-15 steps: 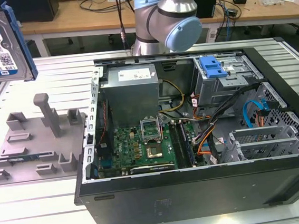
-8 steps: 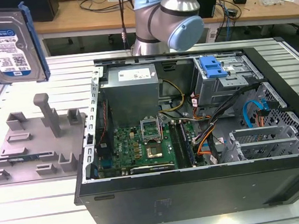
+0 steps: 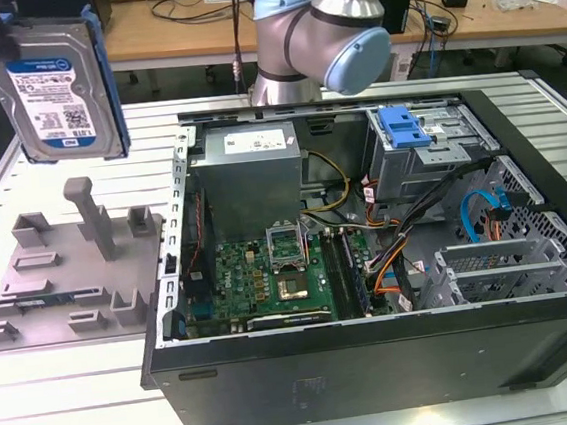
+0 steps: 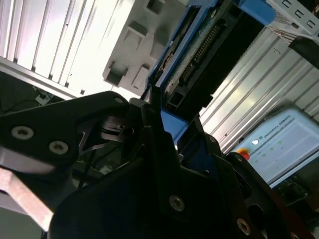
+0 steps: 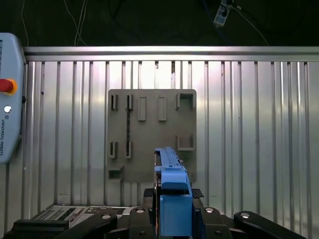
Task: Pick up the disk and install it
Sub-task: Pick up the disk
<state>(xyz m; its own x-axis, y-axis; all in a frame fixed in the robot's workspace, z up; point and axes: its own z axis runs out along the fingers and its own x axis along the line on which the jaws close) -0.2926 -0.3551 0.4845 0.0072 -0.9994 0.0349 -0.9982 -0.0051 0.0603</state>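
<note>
Disk (image 3: pixel 55 84), silver metal, blue-framed, hangs clenched in the black pincer (image 5: pixel 172 195); best kept square for the grey metal bay (image 3: pixel 428 166).

This is a robotics lab or workshop. A silver and pale-blue jointed robot arm (image 3: pixel 331 27) stands at a ribbed aluminium counter (image 3: pixel 40 397) that carries an open black desktop computer case (image 3: pixel 379 364), a grey plastic fixture plate (image 3: pixel 69 283) and a grey control pendant with a red button (image 5: pixel 7 99). Cable-strewn wooden desks (image 3: pixel 176 37) stand behind.
</note>
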